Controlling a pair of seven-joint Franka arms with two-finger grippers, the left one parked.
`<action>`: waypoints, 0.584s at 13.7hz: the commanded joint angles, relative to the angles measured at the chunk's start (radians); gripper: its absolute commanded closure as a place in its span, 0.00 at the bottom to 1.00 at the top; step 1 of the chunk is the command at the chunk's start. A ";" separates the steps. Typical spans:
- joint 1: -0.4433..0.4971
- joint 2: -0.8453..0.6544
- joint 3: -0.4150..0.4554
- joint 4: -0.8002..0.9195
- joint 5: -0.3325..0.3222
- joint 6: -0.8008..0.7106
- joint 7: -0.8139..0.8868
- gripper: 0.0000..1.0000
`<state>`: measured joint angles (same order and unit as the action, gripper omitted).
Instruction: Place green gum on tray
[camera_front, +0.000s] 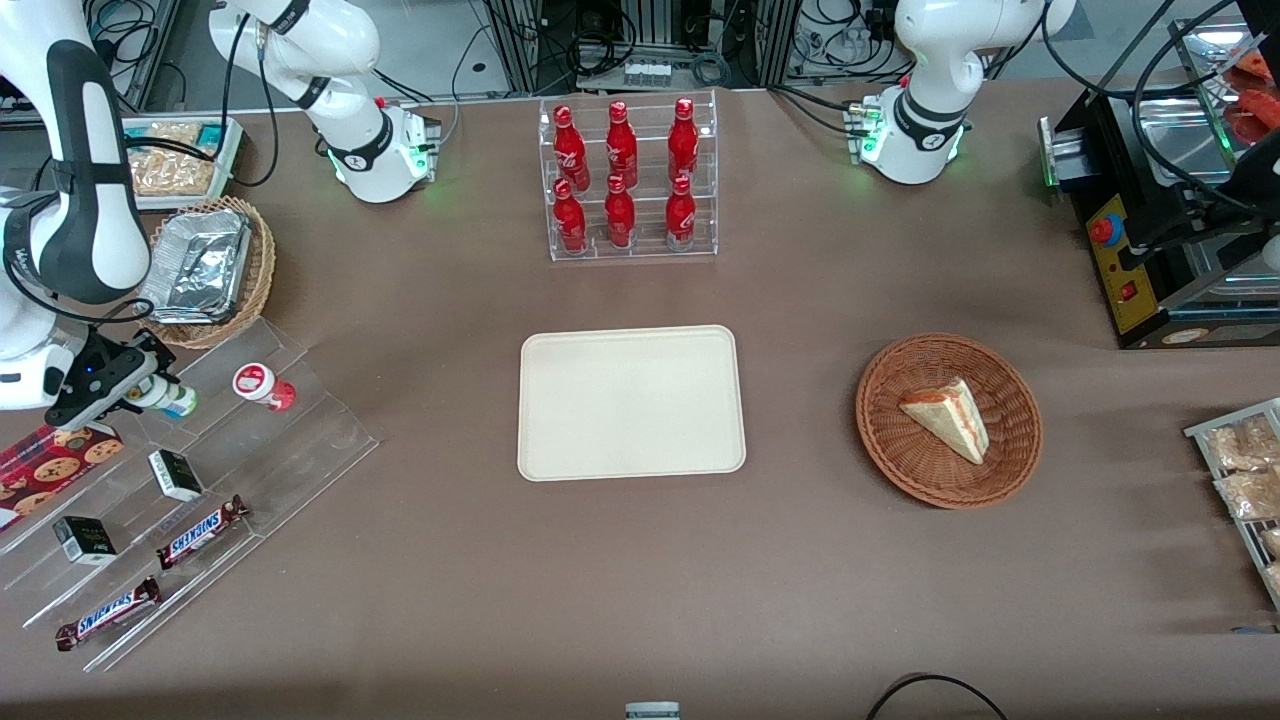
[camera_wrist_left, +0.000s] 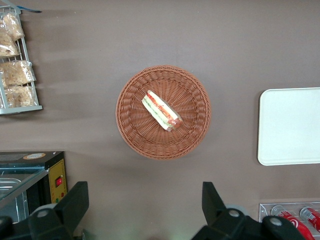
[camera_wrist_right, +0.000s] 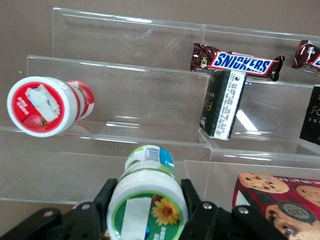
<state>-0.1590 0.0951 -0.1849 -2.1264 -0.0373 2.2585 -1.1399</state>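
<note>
Pincer (camera_wrist_right: 146, 210) clamped on gum (camera_wrist_right: 146, 197) sides, lid twd wrist cam, long axis upright on acrylic rack (camera_front: 250, 440).

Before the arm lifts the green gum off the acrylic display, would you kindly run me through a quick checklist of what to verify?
1. Gripper shut on the green gum, a finger on each side: ok.
2. Grasped bottle is the green-lidded one, not the red-lidded bottle: ok.
3. Red-lidded bottle lies apart from the gripper on the acrylic display: ok.
4. Tray bare, ready to receive: ok.
5. Table between display and tray free of obstacles: ok.
6. Grip firm enough not to slip: cannot tell.
</note>
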 joint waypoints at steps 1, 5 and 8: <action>-0.005 -0.011 0.002 0.003 0.011 -0.040 0.014 1.00; 0.048 -0.020 0.027 0.121 0.010 -0.193 0.121 1.00; 0.166 -0.018 0.028 0.209 -0.001 -0.328 0.282 1.00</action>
<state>-0.0577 0.0737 -0.1558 -1.9801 -0.0367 2.0141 -0.9513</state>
